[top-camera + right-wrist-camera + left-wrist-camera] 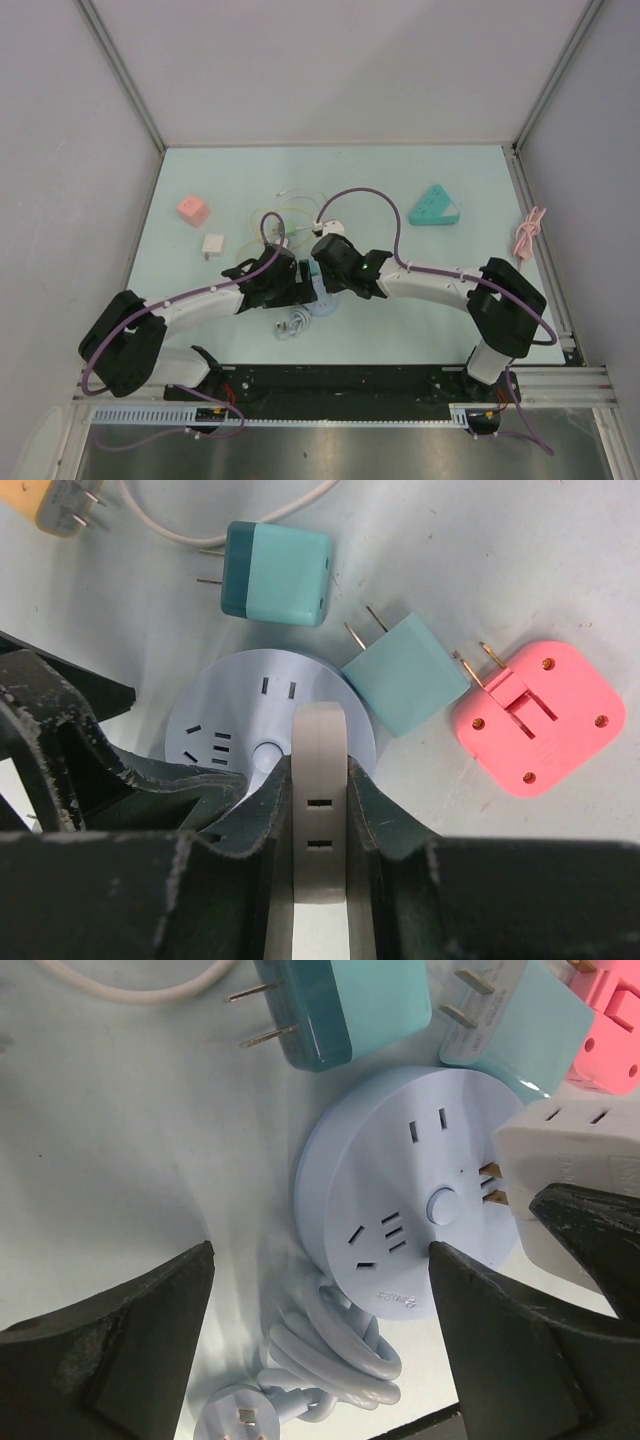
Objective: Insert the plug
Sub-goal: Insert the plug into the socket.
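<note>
Pale table (230, 170), round blue socket (400, 1190), right gripper (320, 780) clamping white plug (320, 820), prongs (490, 1172) seemingly partway in socket, left gripper (320, 1260) spread wide over socket, holding nothing

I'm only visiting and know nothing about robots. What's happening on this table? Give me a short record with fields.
Right end effector: shut on white plug
Left end effector: open, holding nothing, above round blue socket
Plug progress: prongs at the socket's slots, brass showing, not fully in
Socket cord: coiled beside the socket
Lying nearby, unplugged: dark teal charger, light teal charger, pink adapter
</note>
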Robot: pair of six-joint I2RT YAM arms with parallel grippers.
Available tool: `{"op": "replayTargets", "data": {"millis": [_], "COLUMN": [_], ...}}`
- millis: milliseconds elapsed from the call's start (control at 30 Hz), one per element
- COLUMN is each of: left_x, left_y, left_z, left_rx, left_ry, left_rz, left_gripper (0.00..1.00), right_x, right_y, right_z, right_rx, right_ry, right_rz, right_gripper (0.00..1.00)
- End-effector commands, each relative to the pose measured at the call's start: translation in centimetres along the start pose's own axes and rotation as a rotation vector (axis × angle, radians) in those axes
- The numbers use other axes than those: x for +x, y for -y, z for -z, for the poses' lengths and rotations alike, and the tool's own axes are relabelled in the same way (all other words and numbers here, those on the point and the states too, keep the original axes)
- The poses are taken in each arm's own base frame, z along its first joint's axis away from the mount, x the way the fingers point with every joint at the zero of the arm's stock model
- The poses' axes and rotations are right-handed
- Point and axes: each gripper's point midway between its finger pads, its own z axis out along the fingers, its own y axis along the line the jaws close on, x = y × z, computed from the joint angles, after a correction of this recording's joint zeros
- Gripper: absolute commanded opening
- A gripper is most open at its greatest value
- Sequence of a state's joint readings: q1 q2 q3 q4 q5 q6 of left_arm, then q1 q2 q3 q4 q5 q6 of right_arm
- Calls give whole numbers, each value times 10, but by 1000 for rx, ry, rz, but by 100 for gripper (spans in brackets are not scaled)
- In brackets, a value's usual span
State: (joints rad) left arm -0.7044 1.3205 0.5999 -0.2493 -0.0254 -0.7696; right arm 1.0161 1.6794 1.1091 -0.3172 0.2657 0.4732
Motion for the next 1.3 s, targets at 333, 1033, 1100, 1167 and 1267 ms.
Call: {"op": "replayTargets", "data": {"millis": [333, 1033, 1100, 1167, 1267], "left_x": [10, 11, 11, 12, 12], "left_y": [-18, -15, -15, -16, -15], "left_z": [-6, -7, -7, -7, -7], "left_rx": [-96, -89, -88, -91, -86], "left_ry": [-42, -49, -47, -51, -49], "left_rz": [17, 32, 34, 37, 40], "left_gripper": [79, 80, 80, 80, 79], "right_x": [35, 89, 92, 98, 105], "right_y": [-3, 14, 15, 17, 17], "right_z": [-15, -21, -22, -21, -20], "right_rx": [12, 17, 22, 32, 47], "right_ry": [-126, -246, -257, -275, -292], "right_rz": [58, 26, 21, 28, 42], "right_gripper": [0, 0, 0, 0, 0]}}
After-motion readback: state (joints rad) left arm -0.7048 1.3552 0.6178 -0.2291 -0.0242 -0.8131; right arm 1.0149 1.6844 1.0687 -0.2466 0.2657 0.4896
